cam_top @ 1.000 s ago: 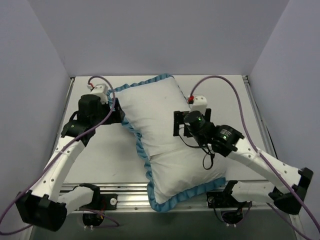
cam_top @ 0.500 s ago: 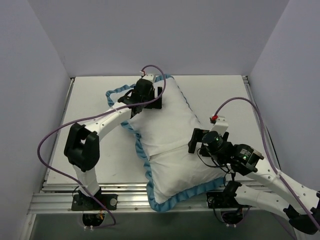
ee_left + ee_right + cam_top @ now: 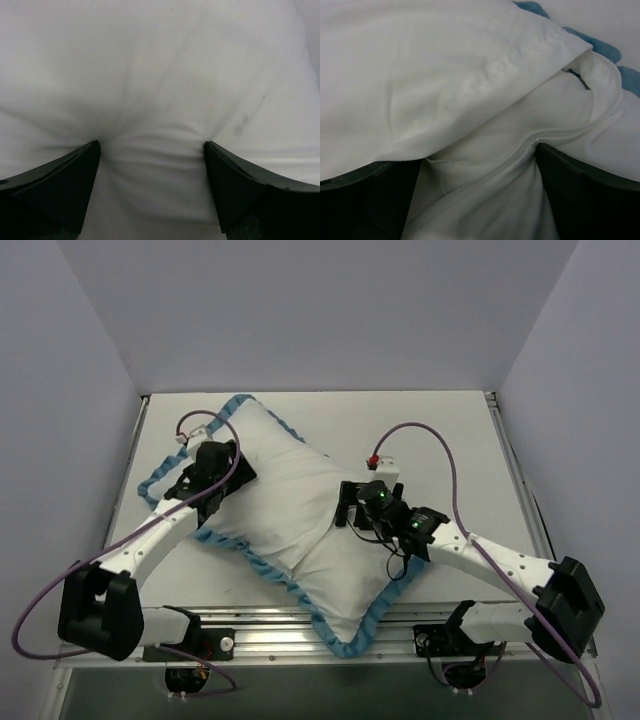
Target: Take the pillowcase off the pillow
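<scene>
Pillowcase [image 3: 290,490] (white side up): left pincer [image 3: 152,149] and right pincer [image 3: 479,154] reach down, both released.

pillowcase [image 3: 290,495] diagonal across table [image 3: 450,430]; left fingers [image 3: 55,190] on its left half, right fingers [image 3: 585,200] on right half.

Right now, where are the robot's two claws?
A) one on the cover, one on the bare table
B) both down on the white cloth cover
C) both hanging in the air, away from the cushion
B: the left claw presses a dent into the white pillowcase with its jaws open, and the right claw, also open, is down on it too.
</scene>
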You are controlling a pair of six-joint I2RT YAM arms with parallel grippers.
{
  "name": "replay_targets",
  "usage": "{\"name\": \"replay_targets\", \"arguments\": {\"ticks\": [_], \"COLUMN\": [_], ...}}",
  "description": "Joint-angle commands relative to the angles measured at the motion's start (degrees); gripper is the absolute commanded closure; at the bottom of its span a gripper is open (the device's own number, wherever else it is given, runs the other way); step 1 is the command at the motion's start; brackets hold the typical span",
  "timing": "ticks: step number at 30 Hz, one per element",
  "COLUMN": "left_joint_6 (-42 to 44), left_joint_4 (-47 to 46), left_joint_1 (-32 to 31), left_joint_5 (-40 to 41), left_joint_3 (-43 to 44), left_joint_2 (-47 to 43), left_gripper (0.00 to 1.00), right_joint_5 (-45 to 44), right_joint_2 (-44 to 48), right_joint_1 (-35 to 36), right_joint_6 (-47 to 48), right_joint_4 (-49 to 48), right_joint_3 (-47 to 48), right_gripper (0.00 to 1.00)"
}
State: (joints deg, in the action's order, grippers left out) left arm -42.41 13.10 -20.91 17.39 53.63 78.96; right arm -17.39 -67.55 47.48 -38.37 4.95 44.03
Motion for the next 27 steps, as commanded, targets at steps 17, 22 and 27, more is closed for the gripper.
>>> {"name": "replay_targets", "arguments": {"ticks": [17,22,27], "left_joint_6": [7.69,10.77,10.78], "left_joint_4": [19.59,16.52,11.6], "left_joint_1": [-12.21,-18.38,-20.05], "left_joint_5": [-3.5,-2.01,0.28], "left_joint_3": [8.5,11.76,8.96], "left_joint_2": [-24.74,-17.02,-11.73], "left_gripper": [0.06,0.06,0.06], "right_joint_5": [-0.36,-1.68,-1.78], "right_joint_2": [-10.32,-9.62,-7.51], "right_joint_1": [-5.91,-5.82,-5.91], "right_joint_6": [13.86,10.69,7.35], "right_joint_4": [11.48,14.12,13.07], "right_joint_3": [27.16,26.37,19.96], "right_gripper": [0.08,0.09,0.11]}}
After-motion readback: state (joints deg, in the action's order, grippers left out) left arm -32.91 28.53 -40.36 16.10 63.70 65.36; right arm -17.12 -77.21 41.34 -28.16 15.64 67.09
